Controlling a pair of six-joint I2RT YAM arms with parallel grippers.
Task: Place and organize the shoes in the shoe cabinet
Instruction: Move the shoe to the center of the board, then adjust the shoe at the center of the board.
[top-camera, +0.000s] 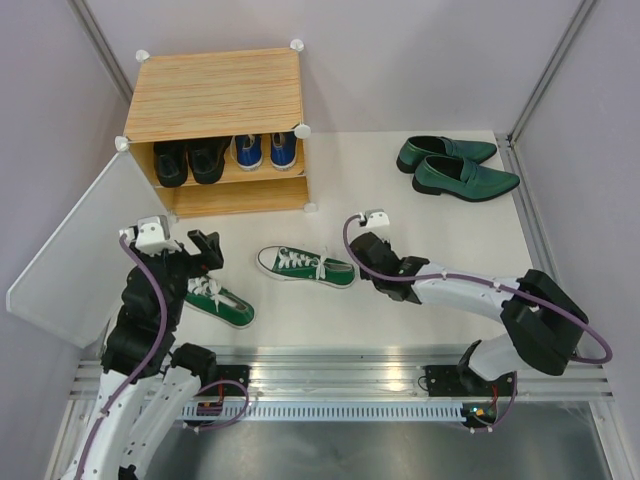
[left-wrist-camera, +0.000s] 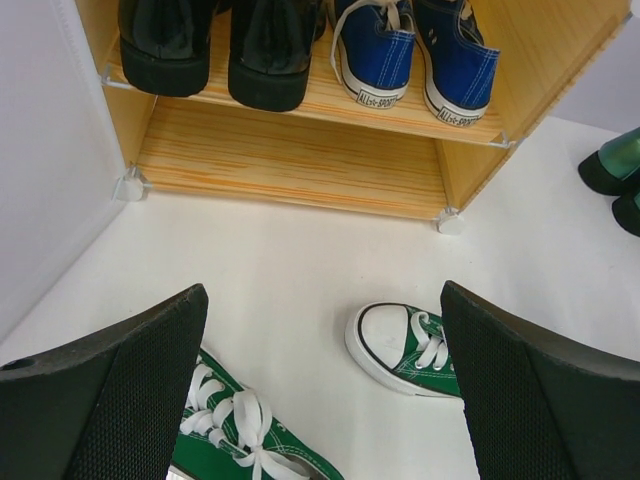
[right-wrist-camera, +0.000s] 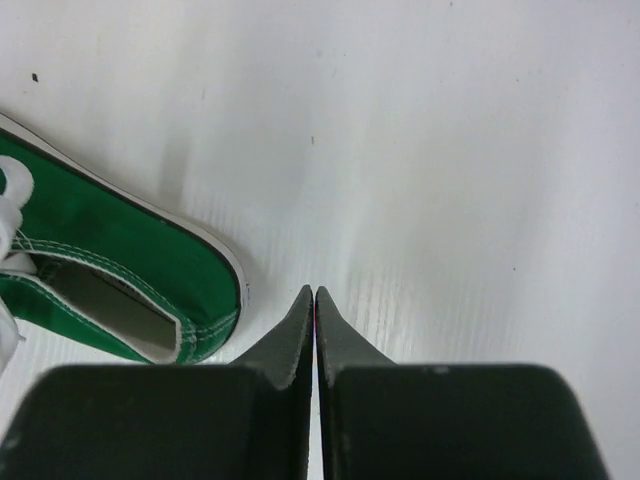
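Observation:
The wood-grain shoe cabinet (top-camera: 215, 95) stands at the back left with its frosted door (top-camera: 70, 250) swung open. Black boots (top-camera: 188, 160) and blue sneakers (top-camera: 265, 152) stand on its upper shelf. One green sneaker (top-camera: 305, 267) lies mid-table, the other (top-camera: 220, 303) at the front left. The dark-green loafers (top-camera: 458, 167) sit at the back right. My left gripper (top-camera: 195, 258) is open and empty above the front-left sneaker (left-wrist-camera: 240, 430), facing the cabinet (left-wrist-camera: 290, 170). My right gripper (top-camera: 358, 262) is shut and empty (right-wrist-camera: 315, 292), just right of the middle sneaker's heel (right-wrist-camera: 110, 240).
Grey walls enclose the white table on the left, back and right. The open door panel (left-wrist-camera: 40, 150) reaches toward my left arm. A metal rail (top-camera: 340, 375) runs along the near edge by the arm bases.

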